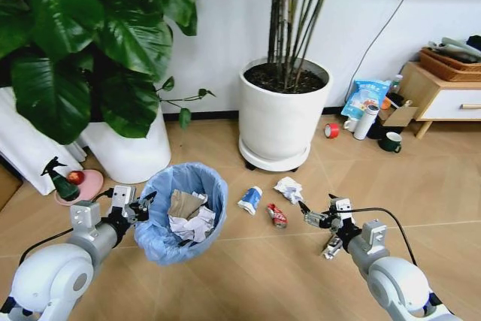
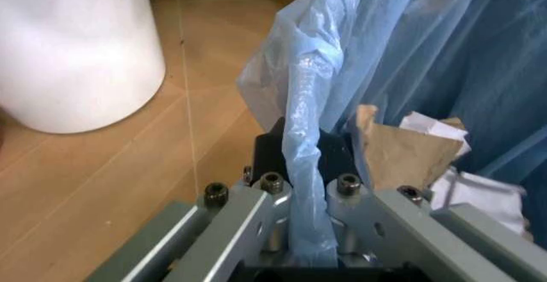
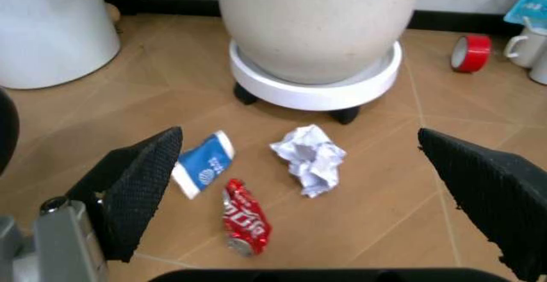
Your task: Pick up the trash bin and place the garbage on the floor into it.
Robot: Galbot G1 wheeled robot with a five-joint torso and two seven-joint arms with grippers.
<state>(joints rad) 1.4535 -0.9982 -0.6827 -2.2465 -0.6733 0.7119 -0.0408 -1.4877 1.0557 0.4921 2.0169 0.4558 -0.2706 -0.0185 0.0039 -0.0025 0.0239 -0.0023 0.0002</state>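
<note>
Blue-lined trash bin (image 1: pixel 183 212) clamped by left gripper (image 1: pixel 140 209) | right gripper (image 1: pixel 310 216) fingers apart

Two white plant pots (image 1: pixel 284 122) (image 1: pixel 129 152) stand upper middle; spray bottle (image 1: pixel 62 180) far left; tape roll (image 1: pixel 331 130) and cabinet (image 1: pixel 443 95) upper right.

The head view looks forward and down at the floor (image 1: pixel 248 268) from above. The left wrist view sits close against the trash bin (image 2: pixel 444 70); the right wrist view faces the garbage (image 3: pixel 309 159), shared with the head view.

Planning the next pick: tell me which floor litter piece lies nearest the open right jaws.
The crumpled white paper wad, not the red crushed can or blue-white can farther toward the trash bin.
</note>
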